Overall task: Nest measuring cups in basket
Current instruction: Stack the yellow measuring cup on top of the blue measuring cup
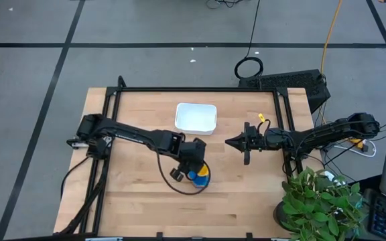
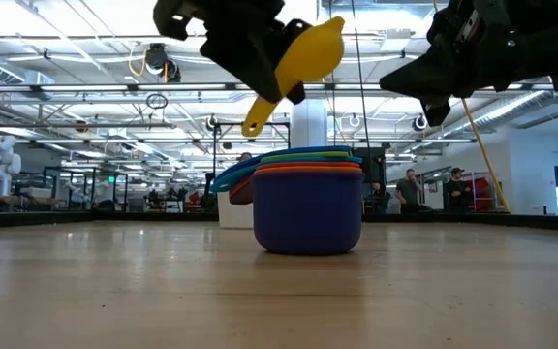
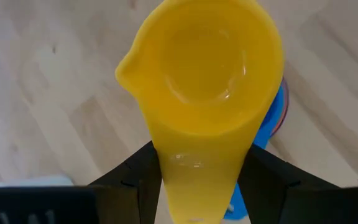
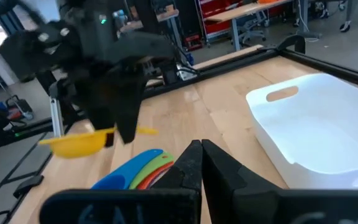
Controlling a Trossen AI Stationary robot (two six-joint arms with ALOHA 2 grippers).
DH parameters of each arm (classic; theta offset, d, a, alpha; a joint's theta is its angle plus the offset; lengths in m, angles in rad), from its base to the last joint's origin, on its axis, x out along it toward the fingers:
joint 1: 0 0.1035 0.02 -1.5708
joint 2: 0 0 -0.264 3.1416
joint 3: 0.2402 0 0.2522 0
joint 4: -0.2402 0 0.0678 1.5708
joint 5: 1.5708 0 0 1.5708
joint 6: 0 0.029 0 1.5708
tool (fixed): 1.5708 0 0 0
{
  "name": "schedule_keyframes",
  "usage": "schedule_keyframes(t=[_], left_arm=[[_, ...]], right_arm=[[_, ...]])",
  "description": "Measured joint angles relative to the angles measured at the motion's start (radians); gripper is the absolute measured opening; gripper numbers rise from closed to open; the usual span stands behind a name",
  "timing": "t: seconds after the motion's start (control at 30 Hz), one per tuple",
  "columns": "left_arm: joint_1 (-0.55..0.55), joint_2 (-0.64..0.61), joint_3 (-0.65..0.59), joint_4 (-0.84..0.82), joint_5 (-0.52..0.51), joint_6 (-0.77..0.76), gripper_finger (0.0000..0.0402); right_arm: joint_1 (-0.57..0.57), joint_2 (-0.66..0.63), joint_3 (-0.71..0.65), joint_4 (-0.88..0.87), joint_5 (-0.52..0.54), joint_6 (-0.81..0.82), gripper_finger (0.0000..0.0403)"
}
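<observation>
Left pincer [image 3: 197, 180] gripping yellow cup [image 3: 204, 81], above stack [image 2: 308, 204]

A light wooden tabletop [image 1: 139, 194] framed by black rails is seen, on which the white basket [image 1: 196, 117] is set near the far edge and the nested stack of measuring cups [image 2: 308, 204] nearer the middle.

A yellow cup [image 2: 308, 56] hangs tilted in dark jaws — above the nested stack [image 2: 306, 206] on the table [image 2: 114, 291]
</observation>
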Motion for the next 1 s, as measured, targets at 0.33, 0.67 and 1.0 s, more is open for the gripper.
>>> schedule_keyframes(t=[0.33,0.67,1.0], left_arm=[[-0.038,0.071,0.059,-0.005,0.002,0.060,0.0173],[-0.058,0.141,0.058,-0.012,-0.015,0.099,0.0173],[-0.057,0.145,0.058,-0.027,-0.048,0.095,0.0173]], right_arm=[[0.000,0.000,0.000,0.007,0.000,0.000,0.0000],[0.000,0.001,0.000,0.008,0.002,0.001,0.0000],[0.000,0.001,0.000,0.007,0.003,0.002,0.0000]])
